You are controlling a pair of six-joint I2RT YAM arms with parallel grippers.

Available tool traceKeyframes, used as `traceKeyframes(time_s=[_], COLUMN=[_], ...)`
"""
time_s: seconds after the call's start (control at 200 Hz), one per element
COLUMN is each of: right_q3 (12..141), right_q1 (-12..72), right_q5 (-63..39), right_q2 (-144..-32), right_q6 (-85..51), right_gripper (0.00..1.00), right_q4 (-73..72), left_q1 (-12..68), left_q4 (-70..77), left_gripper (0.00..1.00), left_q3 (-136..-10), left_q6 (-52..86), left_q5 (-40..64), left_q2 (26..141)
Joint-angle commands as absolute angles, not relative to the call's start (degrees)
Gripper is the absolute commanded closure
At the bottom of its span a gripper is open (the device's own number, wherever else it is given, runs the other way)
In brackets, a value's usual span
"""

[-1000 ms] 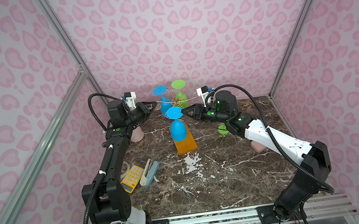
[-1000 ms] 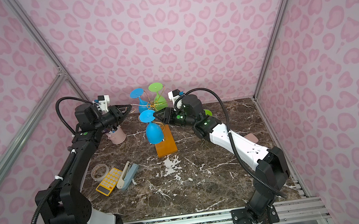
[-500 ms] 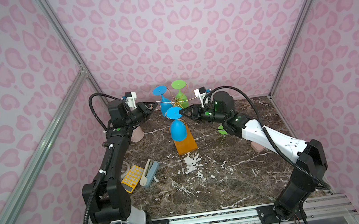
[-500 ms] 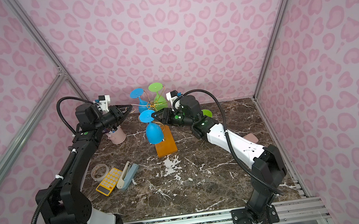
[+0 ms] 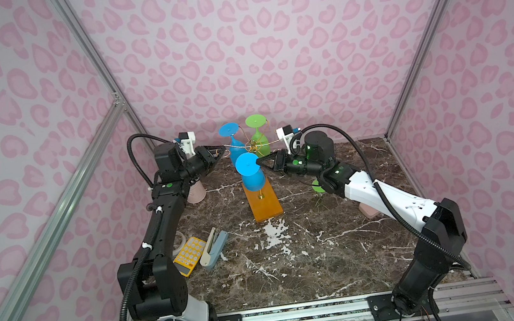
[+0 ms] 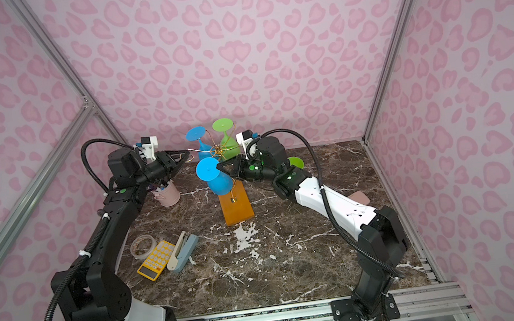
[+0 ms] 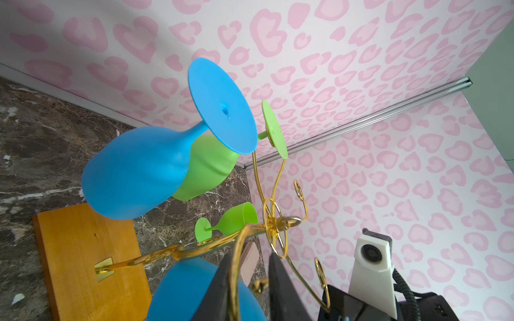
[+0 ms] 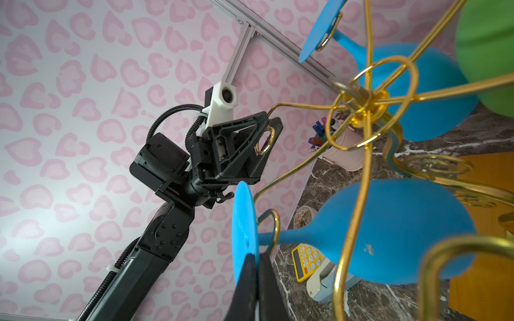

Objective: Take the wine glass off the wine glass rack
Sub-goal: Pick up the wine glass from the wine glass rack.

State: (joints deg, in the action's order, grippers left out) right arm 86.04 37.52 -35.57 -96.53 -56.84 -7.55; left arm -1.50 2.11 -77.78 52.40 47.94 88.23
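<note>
1. In a top view, the wine glass rack (image 5: pixel 262 204) stands on the marble table (image 5: pixel 295 263) near the back wall. My right gripper (image 5: pixel 258 161) is pressed together on the rim of the foot of the near blue wine glass (image 5: pixel 252 182). That glass hangs bowl-down from a front arm of the rack. My left gripper (image 5: pixel 221 149) meets a gold arm on the rack's left side.
2. In a top view, a second blue glass (image 6: pixel 195 133) and a green glass (image 6: pixel 223 125) hang at the back of the rack. Another green glass (image 6: pixel 296 162) lies on the table behind my right arm. A pink pen cup (image 6: pixel 166 195), a tape roll (image 6: pixel 142 245), a yellow calculator (image 6: pixel 156 260) and a stapler (image 6: pixel 183 253) sit on my left side.
3. In the left wrist view, my left fingers (image 7: pixel 219 289) stand narrowly apart, pinching the gold curl of a rack arm between them. The wine glass's bowl shows just beside them.
4. In the right wrist view, my right fingers (image 8: pixel 247 289) are clamped flat on the edge of the blue foot disc. The stem passes through a gold curl, so the glass hangs on the rack.
</note>
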Motion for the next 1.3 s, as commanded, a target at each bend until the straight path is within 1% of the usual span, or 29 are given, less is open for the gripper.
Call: traceKeyframes(time_s=[0.0, 0.155, 0.69, 0.985, 1.295], right_q3=[86.0, 86.2, 86.7, 89.1, 88.9], right_q1=[37.5, 37.3, 36.3, 36.2, 36.1], right_q5=[-35.0, -35.3, -35.7, -35.5, -34.9], right_q2=[-97.2, -97.7, -98.7, -100.6, -100.3], right_q6=[-57.5, -58.9, -63.1, -63.7, -64.5], right_gripper=[0.98, 1.00, 1.00, 1.00, 1.00], right_q4=[-10.1, -10.9, -15.1, -15.7, -17.0], left_q1=[-1.6, -1.7, -1.6, -1.6, -1.7], left_q4=[5.1, 5.1, 5.4, 5.4, 5.5], left_gripper=[0.75, 0.75, 0.75, 0.75, 0.75], left_q3=[-78.7, -78.6, -78.7, -78.7, -78.7], left_q6=[52.2, 52.4, 52.6, 52.6, 52.6], left_q5=[49.1, 49.2, 49.6, 49.7, 50.0], left_q2=[88.5, 88.7, 88.8, 88.8, 88.9])
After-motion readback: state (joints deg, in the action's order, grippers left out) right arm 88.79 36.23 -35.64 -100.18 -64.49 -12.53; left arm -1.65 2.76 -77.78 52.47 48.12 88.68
